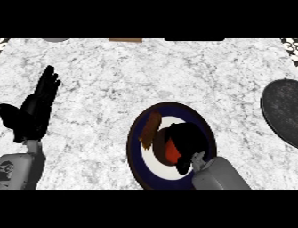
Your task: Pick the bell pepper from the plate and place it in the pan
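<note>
Overhead, head view: right hand (pixel 185 144) lies over the plate (pixel 138 167), fingers curled around the reddish pepper (pixel 170 152), which sits on the plate and is largely hidden. Left hand (pixel 34 109) rests at the left, fingers straight. Pan (pixel 292 113) stands well apart at right. Risks, as judged: pepper slipping from a partial hold, or the plate being dragged on lifting
</note>
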